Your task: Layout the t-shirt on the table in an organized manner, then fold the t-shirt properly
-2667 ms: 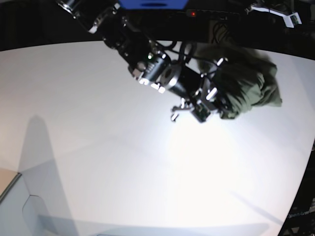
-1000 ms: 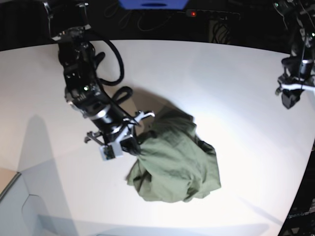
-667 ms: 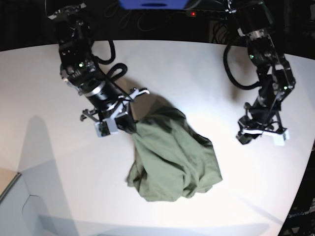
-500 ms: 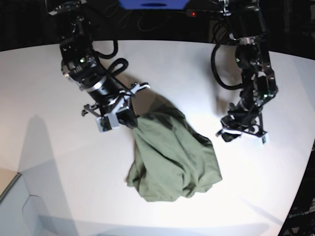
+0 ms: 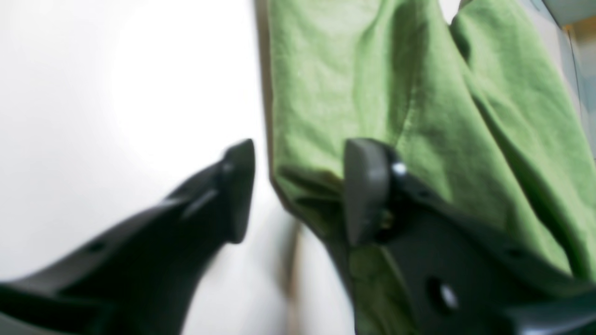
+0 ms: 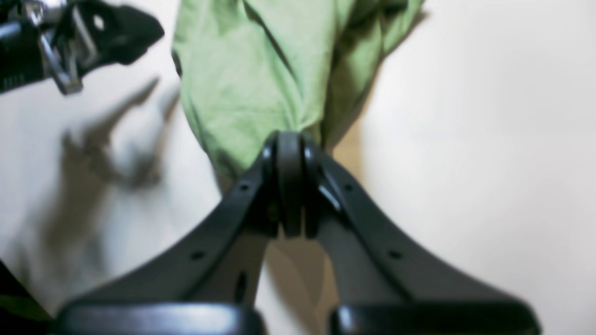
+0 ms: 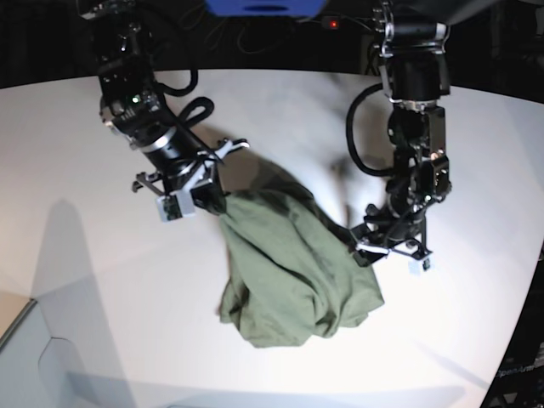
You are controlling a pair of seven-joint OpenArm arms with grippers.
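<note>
The olive-green t-shirt (image 7: 293,272) lies bunched and wrinkled in the middle of the white table (image 7: 102,280). My right gripper (image 7: 206,201) is shut on the shirt's upper left corner and holds that part pulled taut; in the right wrist view the gripper (image 6: 288,153) pinches a gathered fold of the t-shirt (image 6: 251,70). My left gripper (image 7: 378,245) is open at the shirt's right edge. In the left wrist view the gripper (image 5: 298,190) straddles the hem of the t-shirt (image 5: 372,70), with one finger over cloth and the other over bare table (image 5: 116,93).
The table's curved edge runs down the right side (image 7: 531,280). A pale box-like corner (image 7: 21,340) sits at the bottom left. The left arm's gripper (image 6: 93,32) shows at the top left of the right wrist view. Dark background lies beyond the far edge.
My left arm has swung in from the right and lowered its open gripper to the shirt's right edge. My right gripper still holds the shirt and has shifted down and left.
</note>
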